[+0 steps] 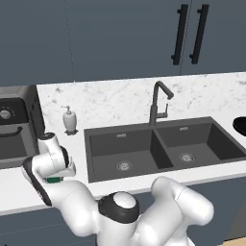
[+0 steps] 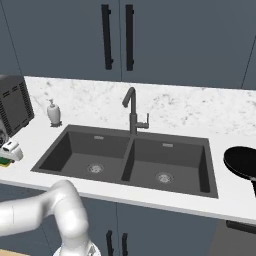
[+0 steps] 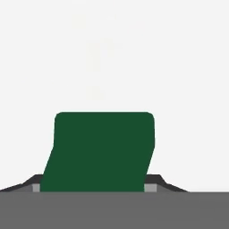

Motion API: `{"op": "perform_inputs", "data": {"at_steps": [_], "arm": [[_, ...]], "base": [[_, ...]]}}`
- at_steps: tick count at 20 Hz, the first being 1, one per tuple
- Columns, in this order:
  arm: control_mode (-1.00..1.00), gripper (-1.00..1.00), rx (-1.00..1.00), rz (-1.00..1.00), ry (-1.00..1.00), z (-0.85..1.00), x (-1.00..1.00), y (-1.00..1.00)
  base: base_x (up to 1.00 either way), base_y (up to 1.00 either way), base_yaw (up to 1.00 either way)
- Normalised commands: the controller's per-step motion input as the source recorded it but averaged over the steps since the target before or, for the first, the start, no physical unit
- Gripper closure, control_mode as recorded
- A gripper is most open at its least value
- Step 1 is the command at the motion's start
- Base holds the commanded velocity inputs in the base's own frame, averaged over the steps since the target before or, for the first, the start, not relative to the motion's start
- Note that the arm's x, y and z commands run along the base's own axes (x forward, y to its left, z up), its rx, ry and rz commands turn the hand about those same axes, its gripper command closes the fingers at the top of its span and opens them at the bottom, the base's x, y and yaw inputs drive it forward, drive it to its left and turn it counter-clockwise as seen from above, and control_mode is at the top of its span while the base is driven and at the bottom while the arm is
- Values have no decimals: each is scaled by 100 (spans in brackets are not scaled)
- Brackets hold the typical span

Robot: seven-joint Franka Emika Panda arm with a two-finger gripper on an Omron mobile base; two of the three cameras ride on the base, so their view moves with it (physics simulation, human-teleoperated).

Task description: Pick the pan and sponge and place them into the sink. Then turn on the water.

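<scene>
Sponge, the small rectangular block with a dark green top, sits squarely between the two small dark fingertips in the hand view. Its green face reaches across the whole gap, and each tip shows as a dark wedge just outside one of its bottom corners. The fingers are set about a sponge-width apart, one on either side of the block. Whether they actually press on it or merely flank it cannot be told from these pictures. Beyond the sponge, ahead of the fingers, lies plain white counter surface.

From the left base view the gripper points down at the white stone counter, and a sliver of green shows under the white hand. The right base view has the hand at the far left edge, with the sponge's green and yellow layers peeking out below it, low over the counter.

Off to one side of the fingers, across a strip of counter, is the dark grey rectangular double-basin sink with its two round steel drains and tall dark faucet. A small white soap dispenser stands near the wall beyond the hand. The round black frying pan rests on the counter past the sink's far end, well apart from the gripper.
</scene>
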Motion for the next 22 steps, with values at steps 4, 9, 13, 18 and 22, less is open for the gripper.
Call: {"op": "perform_inputs", "data": {"at_steps": [4,9,13,18,22], "arm": [[-100,100,2,0,0,48,-89,-60],[-100,100,1,0,0,100,-87,-55],[-100,100,0,0,1,99,-76,-75],[-100,100,0,0,0,66,-61,-99],[-100,100,0,0,1,60,-6,-79]], "base": [[0,0,0],[0,0,0],[0,0,0],[0,0,0],[0,0,0]]}}
